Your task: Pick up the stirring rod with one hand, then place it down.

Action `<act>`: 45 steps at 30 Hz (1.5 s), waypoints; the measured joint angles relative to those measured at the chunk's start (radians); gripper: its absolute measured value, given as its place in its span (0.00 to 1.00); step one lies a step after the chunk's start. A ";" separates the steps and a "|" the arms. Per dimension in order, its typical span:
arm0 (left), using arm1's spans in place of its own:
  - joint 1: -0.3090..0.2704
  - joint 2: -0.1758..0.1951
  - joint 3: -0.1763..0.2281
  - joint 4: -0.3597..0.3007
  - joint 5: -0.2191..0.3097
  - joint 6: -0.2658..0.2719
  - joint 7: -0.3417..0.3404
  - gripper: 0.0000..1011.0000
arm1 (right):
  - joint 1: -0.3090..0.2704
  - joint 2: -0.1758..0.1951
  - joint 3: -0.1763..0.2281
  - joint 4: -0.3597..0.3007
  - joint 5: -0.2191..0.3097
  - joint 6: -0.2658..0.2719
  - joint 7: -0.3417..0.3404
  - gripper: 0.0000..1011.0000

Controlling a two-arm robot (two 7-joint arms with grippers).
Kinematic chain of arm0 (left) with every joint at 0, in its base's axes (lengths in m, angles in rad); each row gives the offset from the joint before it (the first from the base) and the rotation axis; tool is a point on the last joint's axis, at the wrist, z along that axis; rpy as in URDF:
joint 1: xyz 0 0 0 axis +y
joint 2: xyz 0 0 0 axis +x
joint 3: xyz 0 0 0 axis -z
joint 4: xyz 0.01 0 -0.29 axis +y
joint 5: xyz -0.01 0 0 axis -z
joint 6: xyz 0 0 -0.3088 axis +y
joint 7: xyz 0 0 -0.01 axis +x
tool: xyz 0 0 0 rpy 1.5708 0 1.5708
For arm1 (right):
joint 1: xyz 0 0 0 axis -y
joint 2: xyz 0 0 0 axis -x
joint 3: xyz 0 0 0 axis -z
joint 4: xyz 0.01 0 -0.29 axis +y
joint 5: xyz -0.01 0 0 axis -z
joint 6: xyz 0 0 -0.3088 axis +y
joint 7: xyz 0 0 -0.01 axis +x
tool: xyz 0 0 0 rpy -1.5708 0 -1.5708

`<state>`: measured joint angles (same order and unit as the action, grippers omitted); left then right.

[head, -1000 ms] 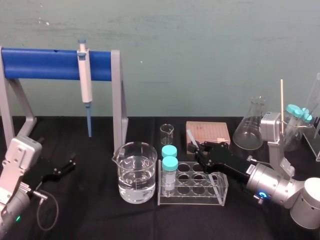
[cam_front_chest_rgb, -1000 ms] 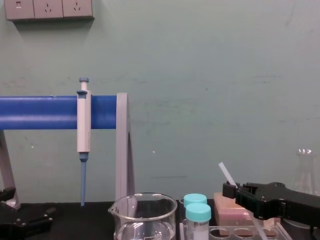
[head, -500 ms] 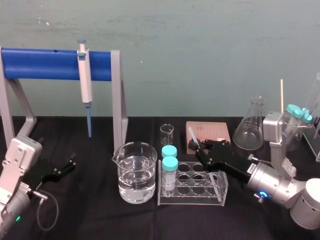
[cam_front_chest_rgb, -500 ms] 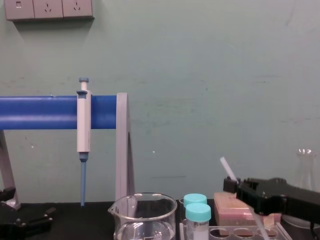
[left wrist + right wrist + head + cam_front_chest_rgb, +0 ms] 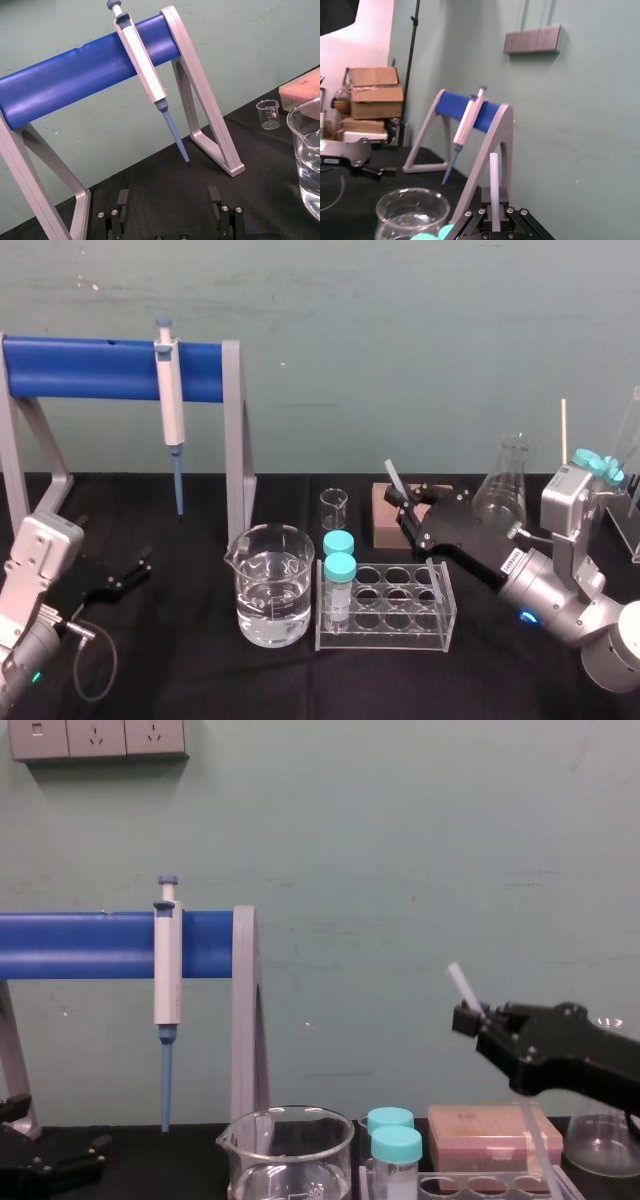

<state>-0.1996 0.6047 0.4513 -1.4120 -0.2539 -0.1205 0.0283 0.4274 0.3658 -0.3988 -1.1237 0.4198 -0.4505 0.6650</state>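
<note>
R gripper (image 5: 404,502) has risen, pinching stirring rod (image 5: 393,474) over tube rack (image 5: 385,612), top tilted 11 o'clock; L gripper (image 5: 135,571) parked 8 o'clock, spread.

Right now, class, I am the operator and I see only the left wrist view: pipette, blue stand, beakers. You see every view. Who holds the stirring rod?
Observer: The right gripper is shut on the stirring rod and holds it above the table.
Operator: How does the rod sit?
Observer: It is tilted. The upper end leans toward the robot's left and the lower end slants down to the tube rack. I cannot tell whether it touches.
Operator: And where is my own arm?
Observer: The left gripper sits low at the table's left, apart from the large beaker.
</note>
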 joint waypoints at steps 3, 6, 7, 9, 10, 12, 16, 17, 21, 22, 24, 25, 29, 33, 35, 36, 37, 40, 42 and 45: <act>0.000 0.000 0.000 0.000 0.000 0.000 0.000 0.99 | -0.010 -0.003 0.015 -0.018 -0.026 -0.033 -0.026 0.07; 0.000 0.000 0.000 0.000 0.000 0.000 0.000 0.99 | -0.018 -0.008 0.033 -0.035 -0.044 -0.066 -0.048 0.07; 0.000 0.000 0.000 0.000 0.000 0.000 0.000 0.99 | -0.021 -0.009 0.037 -0.037 -0.046 -0.073 -0.051 0.07; 0.000 0.000 0.000 0.000 0.000 0.000 0.000 0.99 | -0.025 -0.012 0.045 -0.042 -0.053 -0.092 -0.058 0.07; 0.000 0.000 0.000 0.000 0.000 0.000 0.000 0.99 | -0.031 -0.016 0.054 -0.047 -0.059 -0.112 -0.065 0.07; 0.000 0.000 0.000 0.000 0.000 0.000 0.000 0.99 | -0.040 -0.023 0.068 -0.049 -0.063 -0.144 -0.071 0.07; 0.000 0.000 0.000 0.000 0.000 0.000 0.000 0.99 | -0.054 -0.035 0.089 -0.045 -0.053 -0.197 -0.070 0.07; 0.000 0.000 0.000 0.000 0.000 0.000 0.000 0.99 | -0.060 -0.041 0.098 -0.039 -0.038 -0.215 -0.061 0.07; 0.000 0.000 0.000 0.000 0.000 0.000 0.000 0.99 | -0.072 -0.050 0.114 -0.029 0.003 -0.239 -0.037 0.07; 0.000 0.000 0.000 0.000 0.000 0.000 0.000 0.99 | -0.077 -0.054 0.121 -0.027 0.023 -0.243 -0.026 0.07; 0.000 0.000 0.000 0.000 0.000 0.000 0.000 0.99 | -0.087 -0.061 0.134 -0.025 0.056 -0.245 -0.012 0.07; 0.000 0.000 0.000 0.000 0.000 0.000 0.000 0.99 | -0.090 -0.063 0.138 -0.026 0.065 -0.245 -0.010 0.07; 0.000 0.000 0.000 0.000 0.000 0.000 0.000 0.99 | -0.110 -0.074 0.161 -0.033 0.096 -0.245 -0.006 0.07; 0.000 0.000 0.000 0.000 0.000 0.000 0.000 0.99 | -0.126 -0.082 0.176 -0.043 0.100 -0.246 -0.010 0.07; 0.000 0.000 0.000 0.000 0.000 0.000 0.000 0.99 | -0.135 -0.086 0.184 -0.049 0.096 -0.246 -0.014 0.07; 0.000 0.000 0.000 0.000 0.000 0.000 0.000 0.99 | -0.138 -0.087 0.186 -0.052 0.094 -0.246 -0.017 0.07; 0.000 0.000 0.000 0.000 0.000 0.000 0.000 0.99 | -0.141 -0.088 0.187 -0.055 0.091 -0.246 -0.018 0.07; 0.000 0.000 0.000 0.000 0.000 0.000 0.000 0.99 | -0.151 -0.091 0.194 -0.065 0.081 -0.243 -0.024 0.07; 0.000 0.000 0.000 0.000 0.000 0.000 0.000 0.99 | -0.161 -0.094 0.201 -0.076 0.071 -0.232 -0.035 0.07; 0.000 0.000 0.000 0.000 0.000 0.000 0.000 0.99 | -0.165 -0.095 0.204 -0.081 0.067 -0.227 -0.041 0.07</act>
<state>-0.1995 0.6047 0.4514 -1.4120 -0.2538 -0.1205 0.0283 0.2622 0.2706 -0.1950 -1.2051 0.4865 -0.6774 0.6243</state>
